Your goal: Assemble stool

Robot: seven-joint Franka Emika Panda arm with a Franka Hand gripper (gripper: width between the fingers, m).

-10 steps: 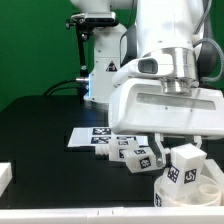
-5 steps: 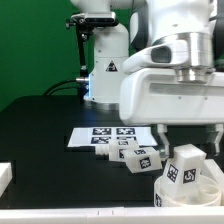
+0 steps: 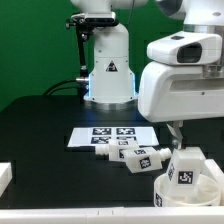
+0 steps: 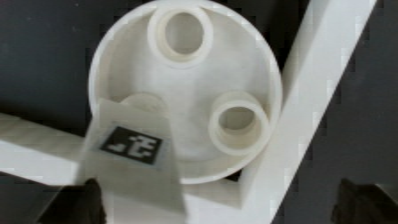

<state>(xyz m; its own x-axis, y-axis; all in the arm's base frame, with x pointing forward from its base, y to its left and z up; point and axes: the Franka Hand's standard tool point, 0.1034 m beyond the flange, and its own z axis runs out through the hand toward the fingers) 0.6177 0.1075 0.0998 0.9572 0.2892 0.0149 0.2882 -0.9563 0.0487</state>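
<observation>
The round white stool seat (image 3: 203,197) sits at the front of the exterior view's right. One chunky white leg (image 3: 184,168) with a black-and-white tag stands upright in it. My gripper (image 3: 200,133) hangs open and empty just above that leg, apart from it. In the wrist view the seat (image 4: 196,75) shows its round sockets from above, with the tagged leg (image 4: 134,150) rising from one. My dark fingertips (image 4: 64,204) stand wide on either side of it. Other loose legs (image 3: 135,156) lie on the black table beside the seat.
The marker board (image 3: 95,134) lies flat behind the loose legs. The robot base (image 3: 108,65) stands at the back. A white rail (image 3: 80,213) runs along the table's front edge, and a white block (image 3: 5,175) sits at the front left. The rail also crosses the wrist view (image 4: 329,80).
My gripper has risen away from the upright leg and shifted toward the exterior view's right. The leg stays standing in the seat.
</observation>
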